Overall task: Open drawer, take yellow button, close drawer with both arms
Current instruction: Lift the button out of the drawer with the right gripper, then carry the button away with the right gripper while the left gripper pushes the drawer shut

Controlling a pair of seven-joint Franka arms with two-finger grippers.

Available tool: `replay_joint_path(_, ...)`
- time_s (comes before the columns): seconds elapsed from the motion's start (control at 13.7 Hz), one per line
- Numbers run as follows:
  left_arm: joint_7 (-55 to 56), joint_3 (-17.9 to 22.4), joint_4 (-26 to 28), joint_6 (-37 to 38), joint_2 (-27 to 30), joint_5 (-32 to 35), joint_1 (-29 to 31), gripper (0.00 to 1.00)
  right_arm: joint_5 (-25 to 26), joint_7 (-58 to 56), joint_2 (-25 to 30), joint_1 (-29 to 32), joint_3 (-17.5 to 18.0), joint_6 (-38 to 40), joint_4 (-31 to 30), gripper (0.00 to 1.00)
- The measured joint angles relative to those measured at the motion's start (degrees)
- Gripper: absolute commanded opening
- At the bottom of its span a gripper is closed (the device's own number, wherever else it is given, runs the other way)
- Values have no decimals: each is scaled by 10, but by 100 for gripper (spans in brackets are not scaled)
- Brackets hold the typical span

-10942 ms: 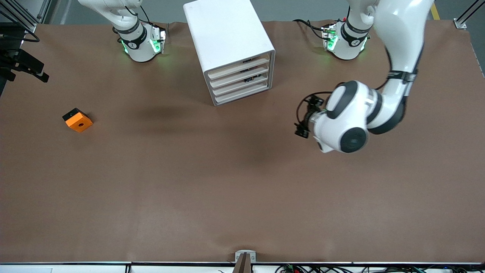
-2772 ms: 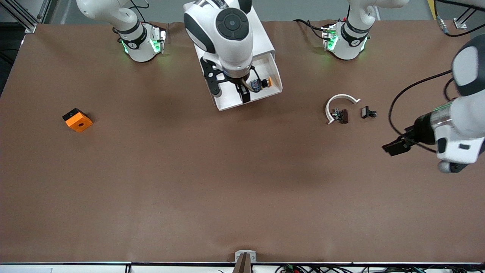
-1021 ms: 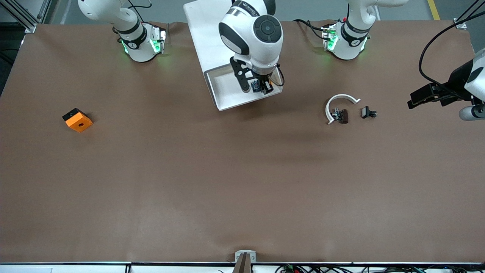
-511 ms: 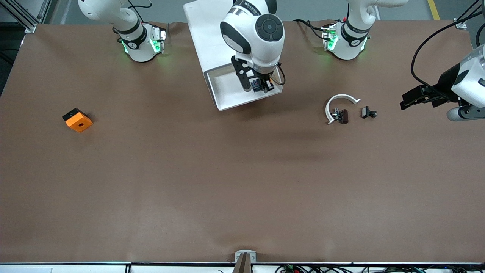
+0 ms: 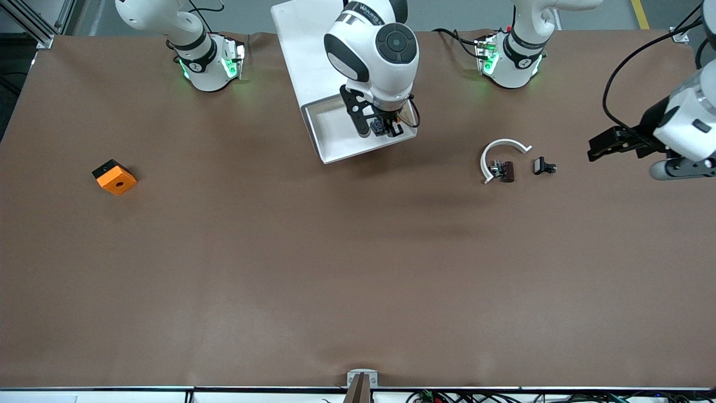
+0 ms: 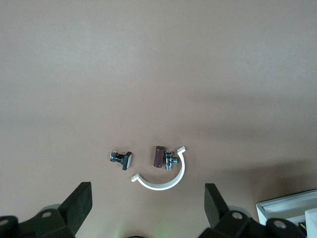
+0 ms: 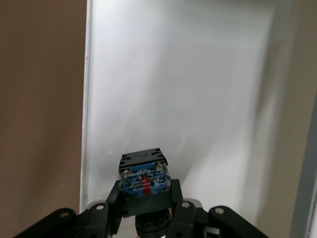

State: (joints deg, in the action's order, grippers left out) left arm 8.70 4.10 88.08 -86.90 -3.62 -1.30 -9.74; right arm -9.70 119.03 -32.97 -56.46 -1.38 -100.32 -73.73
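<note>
Clamped on the button (image 7: 144,176), the right gripper (image 5: 386,126) sits in the open drawer (image 5: 335,137); left gripper (image 5: 609,145) waits agape. Lifting out and closing remain.

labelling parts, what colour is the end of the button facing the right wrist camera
Blue, with a small red mark, on the button; clearest in the right wrist view.

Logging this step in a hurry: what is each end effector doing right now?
Left end effector: open, empty, over the table.
Right end effector: shut on the button, over the open drawer.
</note>
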Motion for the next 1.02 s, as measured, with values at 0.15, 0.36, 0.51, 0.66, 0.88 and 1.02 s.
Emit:
replay_joint_path(0.15,3,-8,0,0,-3,1,0,100,0,-8,0,0,0,0,0,0)
replay_joint_path(0.36,5,-15,2,-9,-13,1,0,100,0,-25,0,2,-2,-1,6,0)
replay_joint_path(0.51,31,-31,3,-18,-26,1,-1,100,0,-34,0,12,-3,0,20,0)
replay_joint_path(0.66,77,-50,3,-19,-39,1,-1,100,0,-66,1,27,-3,2,38,0)
replay_joint_path(0.88,150,-80,4,-19,-55,1,-1,100,0,-156,14,55,-4,19,49,0)
replay_joint_path(1.02,168,-100,6,-34,-70,1,-2,100,-1,-239,24,77,-4,41,51,0)
